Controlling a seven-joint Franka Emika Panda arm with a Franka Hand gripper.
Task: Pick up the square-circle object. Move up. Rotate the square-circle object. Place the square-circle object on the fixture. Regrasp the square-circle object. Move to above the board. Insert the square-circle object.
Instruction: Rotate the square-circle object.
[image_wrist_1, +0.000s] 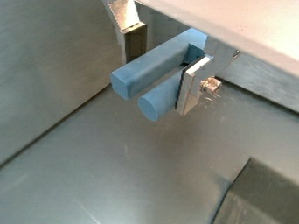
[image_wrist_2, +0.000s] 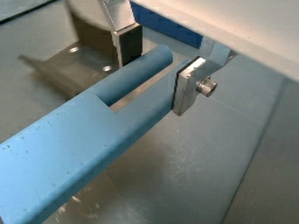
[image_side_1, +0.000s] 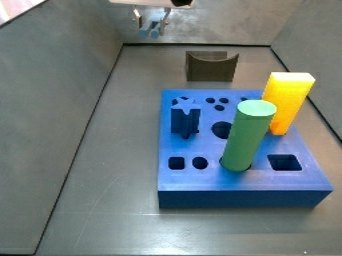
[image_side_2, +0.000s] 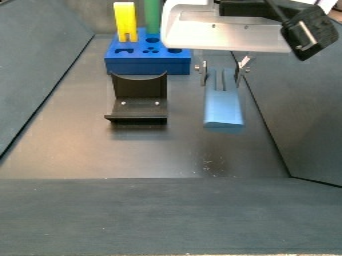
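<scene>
Two joined bars, the square-circle object (image_wrist_1: 163, 77): stiff, light, probably slick. Clamped near one end by gripper (image_wrist_1: 167, 63), aloft at ten o'clock from fixture (image_side_2: 136, 98). Best held mid-length.

The dark grey floor (image_side_1: 94, 190) is carrying the blue board (image_side_1: 241, 180) and, just behind it, the fixture (image_side_1: 209, 66); the gripper (image_side_2: 222, 68) is hanging above.

Even, soft overhead light, faint floor sheen, slightly blurred low-resolution frames.
</scene>
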